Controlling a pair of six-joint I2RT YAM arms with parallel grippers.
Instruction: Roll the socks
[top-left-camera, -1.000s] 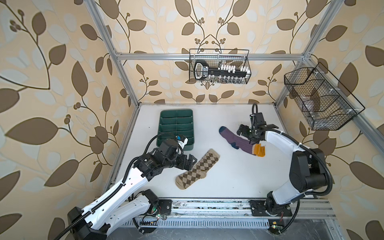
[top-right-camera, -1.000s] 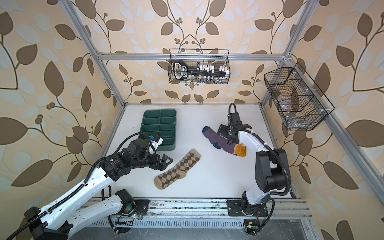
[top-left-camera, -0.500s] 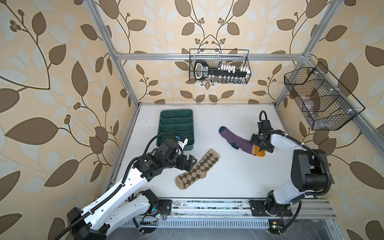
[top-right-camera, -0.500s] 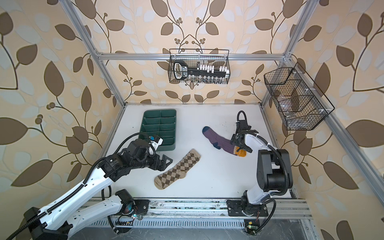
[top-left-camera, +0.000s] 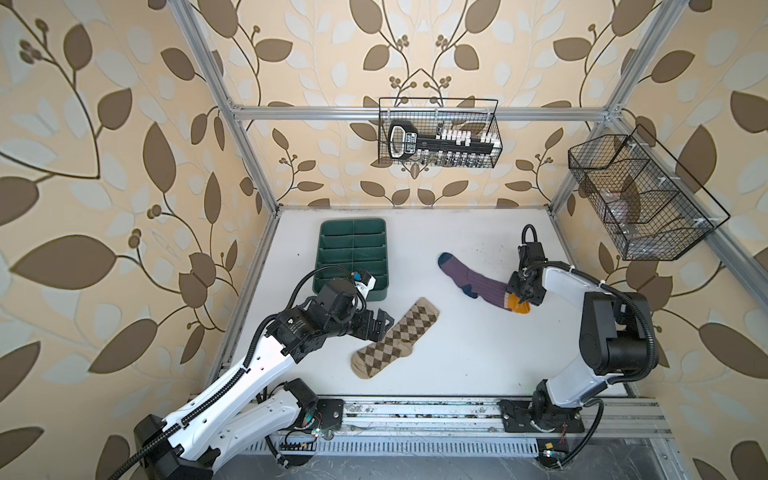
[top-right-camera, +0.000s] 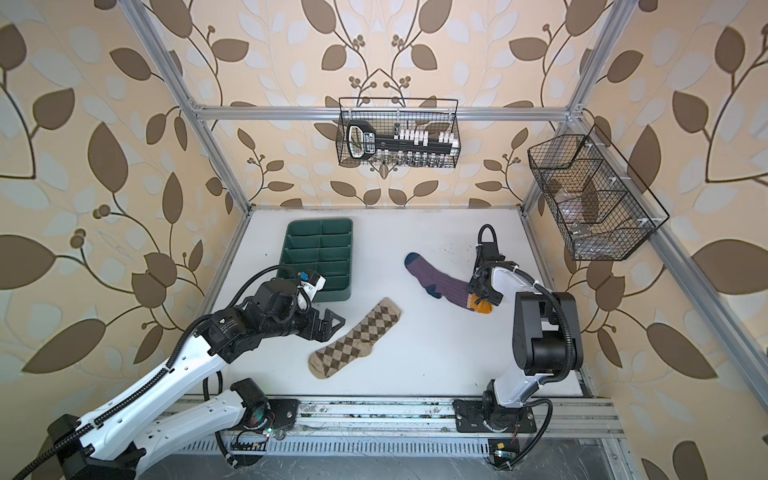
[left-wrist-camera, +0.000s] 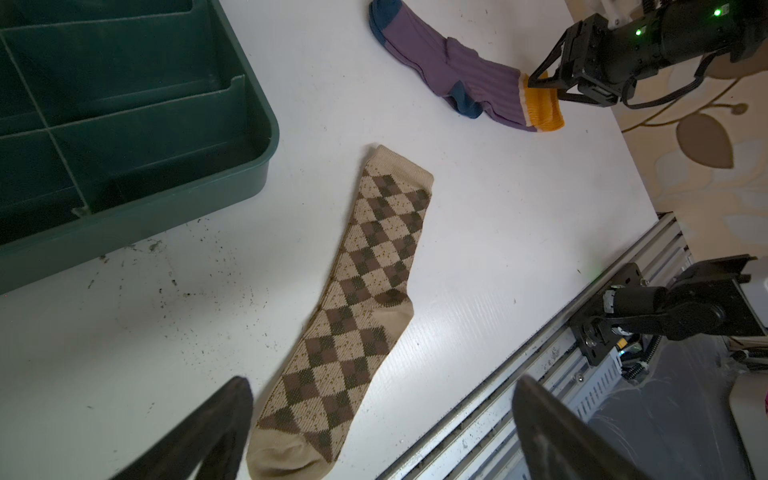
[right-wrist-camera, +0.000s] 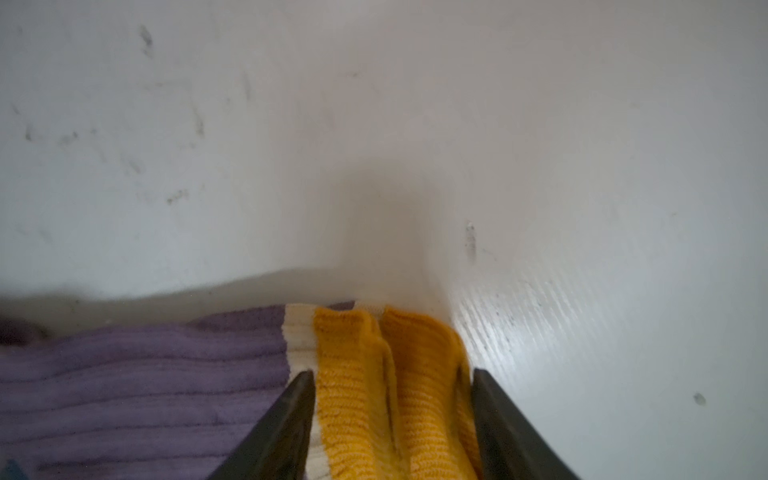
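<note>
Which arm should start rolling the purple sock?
The right arm. Its hand is pinching the purple sock by its orange cuff, which bunches between the fingers. The left hand hangs open, far off beside the tan sock.

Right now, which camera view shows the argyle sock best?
The left wrist view: the argyle sock lies close and sharp, nearly whole, diamonds clear. Both top views show it whole but small. The right wrist view misses it.
</note>
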